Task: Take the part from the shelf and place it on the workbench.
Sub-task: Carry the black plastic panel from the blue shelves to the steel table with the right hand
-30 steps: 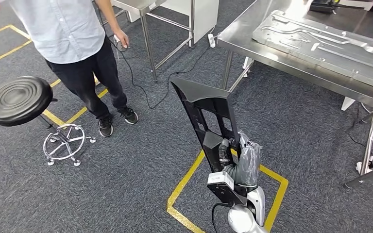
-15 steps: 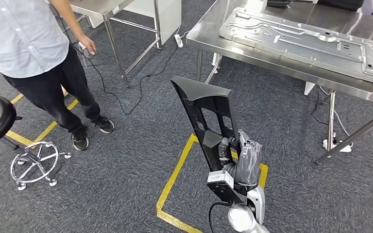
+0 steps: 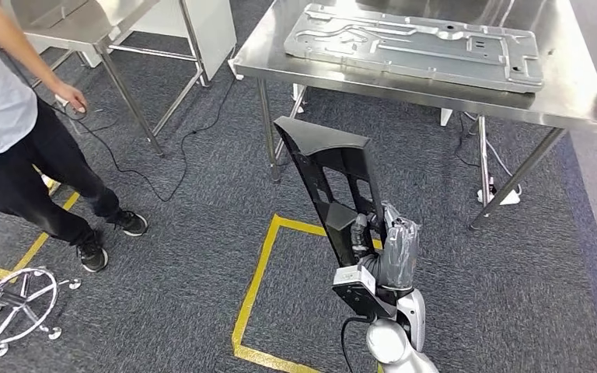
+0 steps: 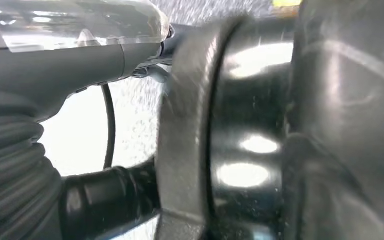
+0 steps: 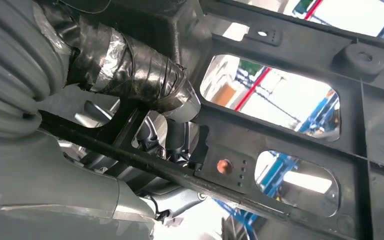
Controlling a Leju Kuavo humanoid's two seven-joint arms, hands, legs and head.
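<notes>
The part [image 3: 334,183], a long black plastic frame with cut-out windows, stands nearly upright in front of the robot, its broad end up and leaning a little away from the body. The right hand [image 3: 385,249] grips it near the lower end. In the right wrist view a taped finger [image 5: 145,75] wraps over one of the frame's bars [image 5: 280,135], so the hold looks like a closed clasp around a rib rather than a pinch on an edge. Holding it low and upright probably keeps the long piece off the floor and inside the robot's own outline while it walks.

The left hand [image 4: 55,65] is seen close up and blurred in its own wrist view. I cannot tell whether its fingers are apart or curled, or whether it holds anything.

Ahead, well apart from the part, is the steel tabletop [image 3: 583,101], which carries a large flat grey metal plate [image 3: 416,47] covering most of its top. A bare strip runs along the near edge and the right end, and that is the likely room for setting the part down. The carry is therefore well along, with the placing not yet done.

On the carpet lies a yellow taped square [image 3: 260,272], just under the arm. A person [image 3: 15,148] stands to the left beside a second table [image 3: 78,23], with a stool base [image 3: 15,307] near their feet.
</notes>
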